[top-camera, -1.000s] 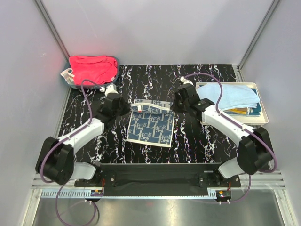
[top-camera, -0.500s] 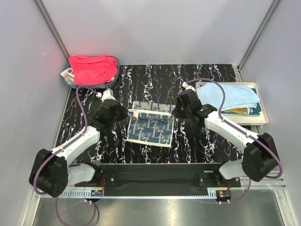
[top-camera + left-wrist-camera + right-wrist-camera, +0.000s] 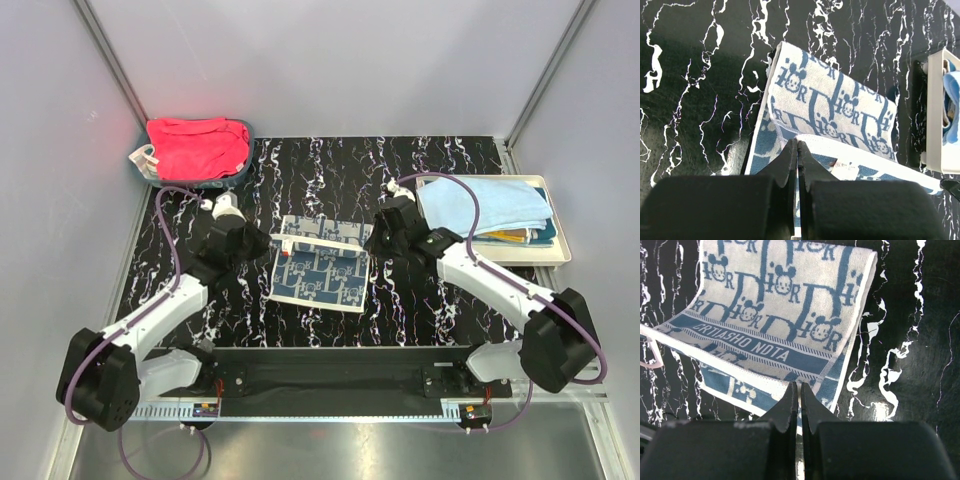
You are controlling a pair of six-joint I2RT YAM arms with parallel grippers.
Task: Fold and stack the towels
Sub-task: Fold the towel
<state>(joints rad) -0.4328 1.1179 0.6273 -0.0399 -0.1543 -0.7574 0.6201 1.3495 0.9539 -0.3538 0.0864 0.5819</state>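
Note:
A white towel with dark blue print lies in the middle of the black marbled table, its far part lifted and curled over toward the near side. My left gripper is shut on the raised white hem at the left corner. My right gripper is shut on the same hem at the right corner. In the left wrist view the closed tips pinch the hem, and the printed towel arches beyond them. In the right wrist view the tips pinch the hem, with the towel beyond.
A red-pink towel fills the teal bin at the back left. At the right, a cream tray holds a folded light blue towel on top of mustard and teal ones.
Both grippers have drawn toward the near edge with the towel's far hem, so the fold has rolled further over the towel. Both arms have pulled back with it.

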